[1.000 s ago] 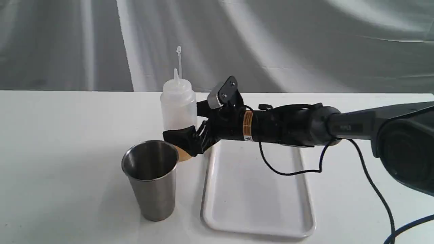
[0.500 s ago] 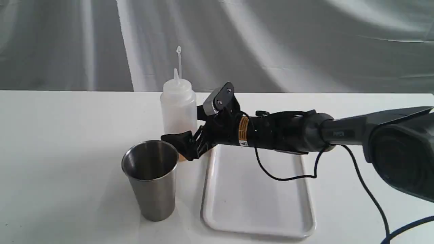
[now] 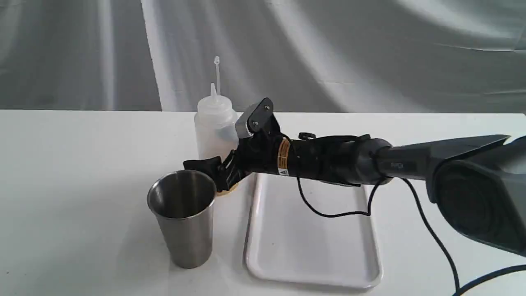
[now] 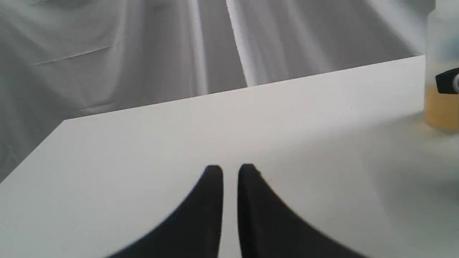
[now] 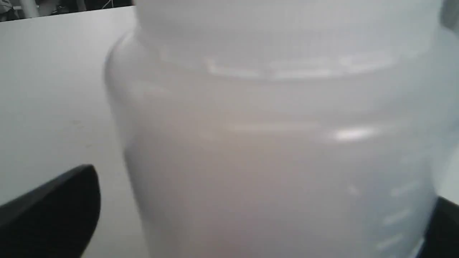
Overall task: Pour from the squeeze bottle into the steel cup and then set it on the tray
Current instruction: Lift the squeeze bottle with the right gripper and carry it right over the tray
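The squeeze bottle stands upright on the table behind the steel cup, with amber liquid at its bottom. My right gripper is open and straddles the bottle's lower body from the tray side. In the right wrist view the bottle fills the space between the two fingers, and a gap shows beside one black finger. The cup stands upright near the front. The white tray lies flat to its right. My left gripper hovers shut over bare table, away from everything.
A grey cloth backdrop hangs behind the white table. The right arm and its cable stretch over the tray's far end. The bottle's cap strap sticks straight up.
The right gripper has slid left and slightly down, pushing its open fingers further around the bottle's lower body. Bottle, cup and tray have stayed put.
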### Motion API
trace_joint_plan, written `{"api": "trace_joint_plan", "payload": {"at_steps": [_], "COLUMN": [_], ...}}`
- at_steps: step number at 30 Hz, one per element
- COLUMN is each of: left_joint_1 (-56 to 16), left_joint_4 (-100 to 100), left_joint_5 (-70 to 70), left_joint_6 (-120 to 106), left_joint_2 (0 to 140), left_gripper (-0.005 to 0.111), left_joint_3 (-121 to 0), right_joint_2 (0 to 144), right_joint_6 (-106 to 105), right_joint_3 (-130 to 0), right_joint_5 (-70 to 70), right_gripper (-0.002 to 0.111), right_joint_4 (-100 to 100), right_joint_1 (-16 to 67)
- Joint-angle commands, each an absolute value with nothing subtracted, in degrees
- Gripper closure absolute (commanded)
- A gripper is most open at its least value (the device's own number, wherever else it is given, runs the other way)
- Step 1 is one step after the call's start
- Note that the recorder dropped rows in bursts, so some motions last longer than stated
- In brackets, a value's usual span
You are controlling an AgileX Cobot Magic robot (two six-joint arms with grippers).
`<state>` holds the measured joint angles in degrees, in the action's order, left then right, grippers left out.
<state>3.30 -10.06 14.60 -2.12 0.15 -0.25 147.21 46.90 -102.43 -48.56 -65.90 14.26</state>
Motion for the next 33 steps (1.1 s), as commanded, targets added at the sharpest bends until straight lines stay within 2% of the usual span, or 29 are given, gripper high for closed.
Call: {"api": "trace_joint_plan", "payload": {"at_steps": [1, 6, 11, 14, 19, 33], "left_joint_1": [3.44, 3.44, 3.44, 3.44, 3.44, 3.44], "left_joint_4": [-10.04, -10.04, -10.04, -10.04, -10.04, -10.04], "left_joint_5": [13.89, 13.89, 13.89, 13.89, 13.89, 13.89], "left_joint_6": [-1.68, -1.80, -1.80, -1.80, -1.67, -1.81], "left_joint_2": [0.00, 0.00, 0.00, 0.00, 0.00, 0.00], "left_gripper": [0.098, 0.098, 0.098, 0.098, 0.098, 0.098], "left_joint_3": [0.00, 0.00, 0.00, 0.00, 0.00, 0.00], "right_joint_2": [147.17, 147.17, 147.17, 147.17, 147.07, 144.78], "right_joint_6": [47.18, 47.18, 47.18, 48.03, 48.96, 49.85], "right_joint_3": [-102.82, -102.82, -102.82, -102.82, -102.82, -99.02], "right_joint_5": [-48.73, -48.73, -50.15, -50.55, -50.80, -51.12], "right_gripper": [0.007, 0.027, 0.054, 0.063, 0.072, 0.074], "right_joint_4": [-65.24, -65.24, -64.87, -64.87, -64.87, -66.75], "right_joint_1": [14.36, 14.36, 14.36, 14.36, 14.26, 12.57]}}
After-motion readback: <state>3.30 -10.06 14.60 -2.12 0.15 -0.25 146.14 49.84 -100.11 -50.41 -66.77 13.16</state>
